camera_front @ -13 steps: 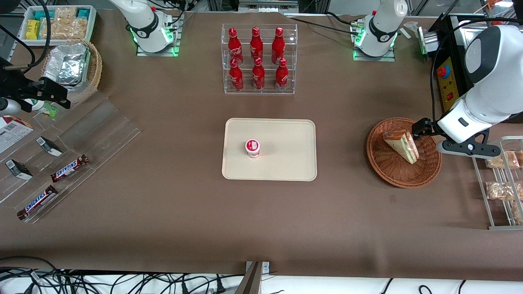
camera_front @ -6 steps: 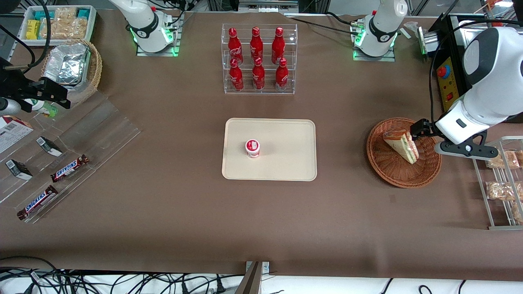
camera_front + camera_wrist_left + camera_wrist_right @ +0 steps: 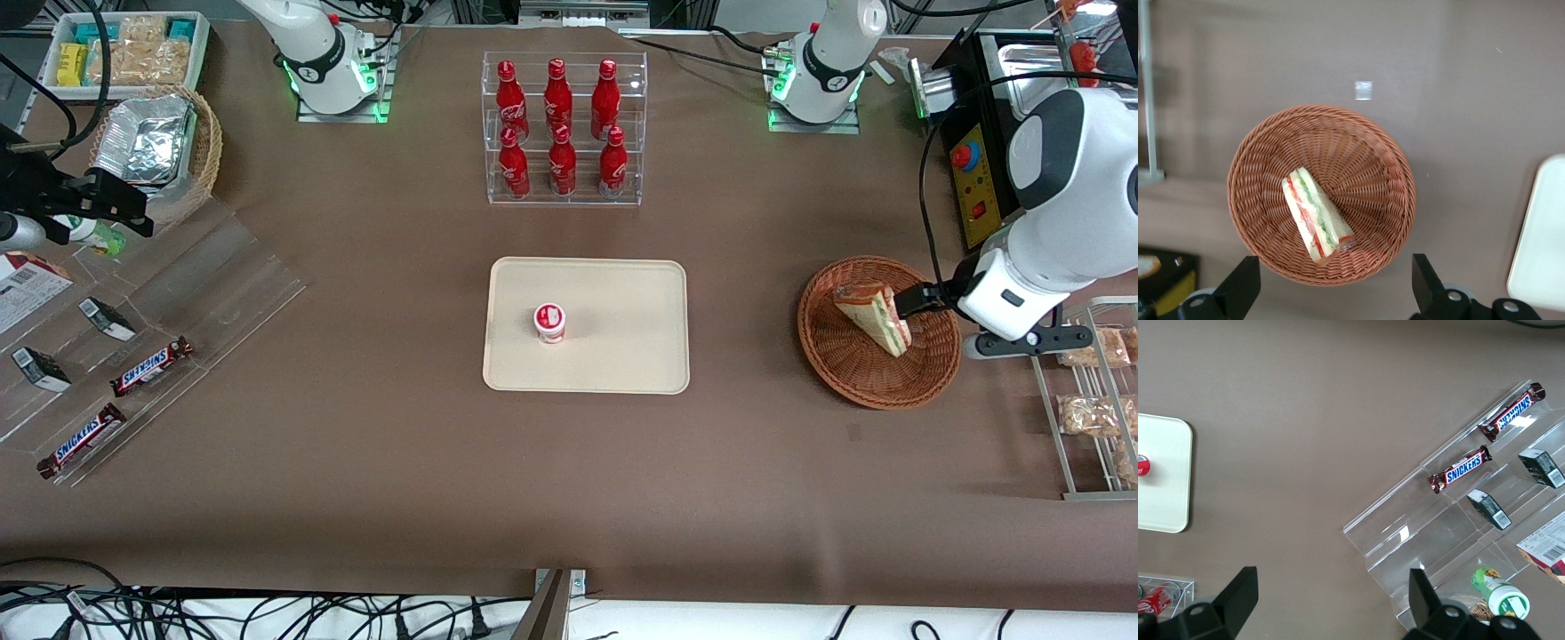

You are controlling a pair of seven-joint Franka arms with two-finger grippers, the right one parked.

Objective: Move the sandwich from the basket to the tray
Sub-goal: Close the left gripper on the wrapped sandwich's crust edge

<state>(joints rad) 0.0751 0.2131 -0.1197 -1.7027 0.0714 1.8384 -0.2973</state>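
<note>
Your gripper (image 3: 909, 300) hung over the basket (image 3: 836, 356), at the edge nearest the working arm's end of the table, with its fingers (image 3: 1238, 287) spread wide apart and nothing between them. In the wrist view both black fingers framed the basket rim, one at each side, and neither touched the wicker. From the front the fingertips sat just beside the sandwich (image 3: 874, 316), close to its upper bread edge, but you had not closed on it and I could not tell if there was contact.

The sandwich (image 3: 1315, 217) lay inside the basket (image 3: 1395, 187), on its side, filling layers showing, with the thick end near the rim and the point toward the basket's middle. It rested on the wicker floor, leaning slightly on the wall.

The tray (image 3: 622, 302) sat flat mid-table, well apart from the basket, toward the parked arm's end from it. A small red-and-white cup (image 3: 549, 322) stood upright on the tray, off-centre. A corner of the tray (image 3: 1538, 233) showed in the wrist view too.

Farther from the front camera than the tray stood a clear rack of red bottles (image 3: 562, 129). A wire rack with bagged snacks (image 3: 1089, 413) stood just beside the basket, at the working arm's end.
</note>
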